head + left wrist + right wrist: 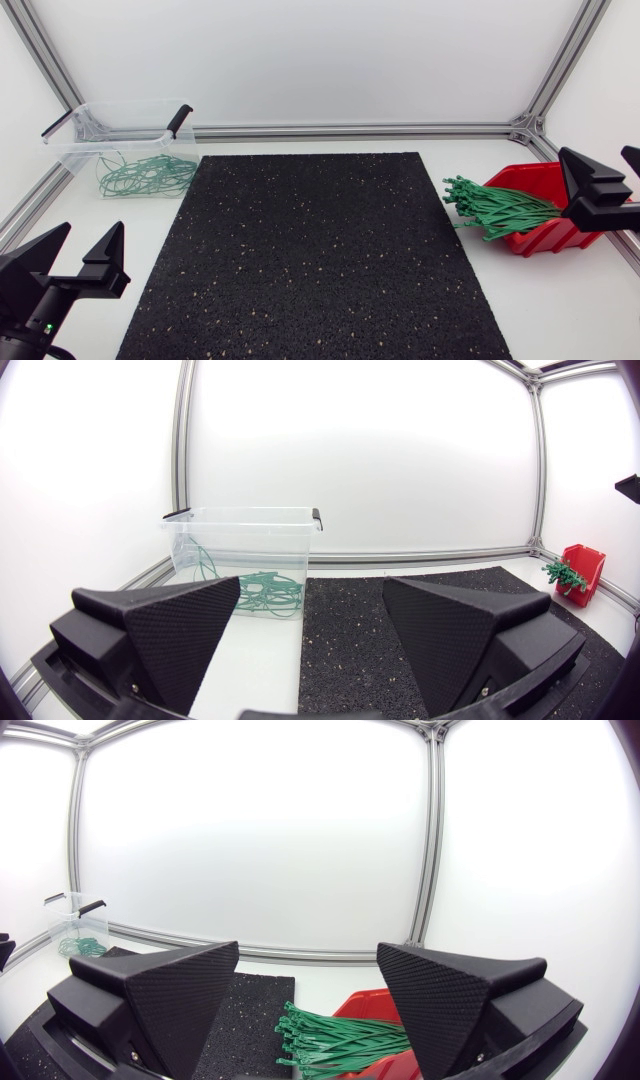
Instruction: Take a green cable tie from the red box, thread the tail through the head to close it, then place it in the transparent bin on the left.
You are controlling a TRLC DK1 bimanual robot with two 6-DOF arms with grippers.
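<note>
Matte black left end effector (88, 238) sits spread beside the black speckled mat (320, 260); the right end effector (598, 162), also spread, hangs by the red plastic box (522, 178).

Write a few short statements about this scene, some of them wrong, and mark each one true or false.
1. The transparent bin holds looped green ties. True.
2. The left pincer grips a tie. False: it is open and empty.
3. Straight green cable ties stick out of the red box toward the black mat. True.
4. The right pincer rests on the mat. False: it is open, by the red box.
5. One tie lies on the mat. False: no tie is on it.
</note>
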